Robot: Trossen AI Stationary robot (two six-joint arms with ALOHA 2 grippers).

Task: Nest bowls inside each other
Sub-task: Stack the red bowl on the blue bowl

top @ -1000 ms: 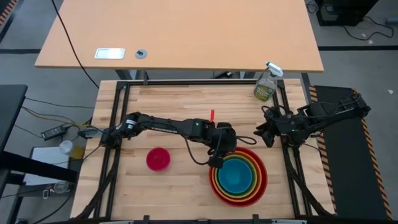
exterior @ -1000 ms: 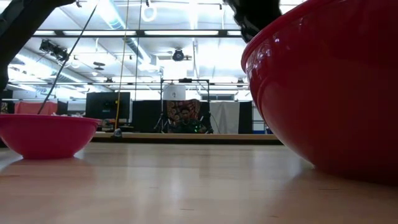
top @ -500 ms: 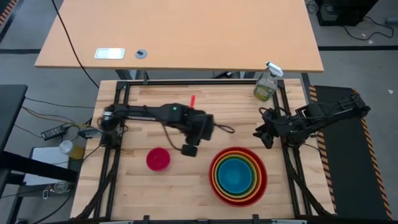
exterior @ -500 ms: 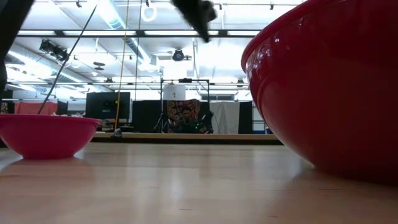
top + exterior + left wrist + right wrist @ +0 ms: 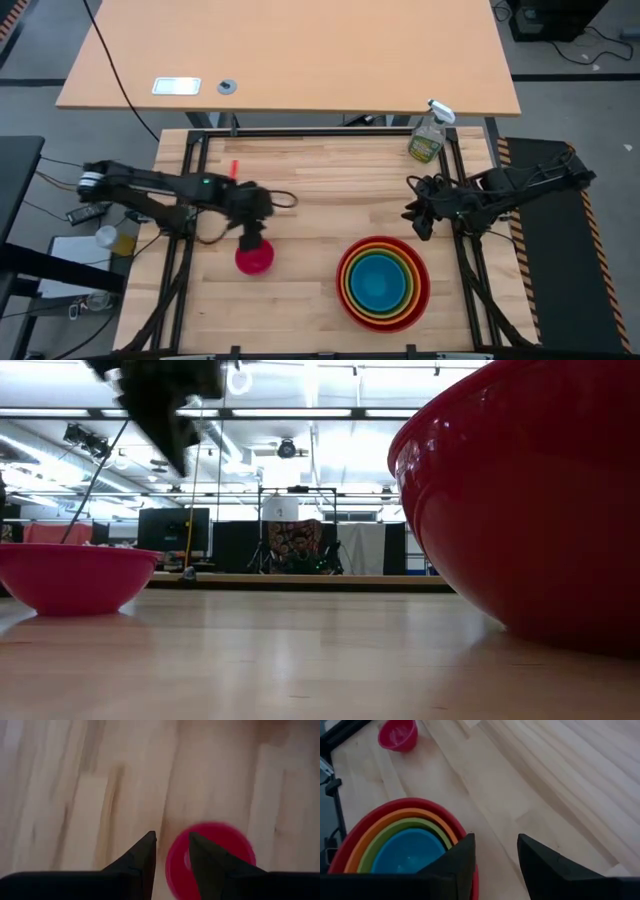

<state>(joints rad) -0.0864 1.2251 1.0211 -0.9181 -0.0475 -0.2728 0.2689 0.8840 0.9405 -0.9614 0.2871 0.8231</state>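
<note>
The small pink bowl stands on its base on the wooden table, left of the middle; it also shows in the low view. To its right a red bowl holds an orange, a green and a blue bowl nested inside it. My left gripper hangs open above the pink bowl's far rim, clear of it, with nothing between its fingers. My right gripper waits open at the right edge, beyond the stack.
A clear spray bottle stands at the table's far right corner. Black frame rails run along the table's left and right sides. Bare wood lies between the pink bowl and the stack.
My left gripper has swept from the far rim of the nested stack toward the table's left edge and now hangs over the pink bowl, its wrist rolled on the way. All the bowls have stayed where they were.
</note>
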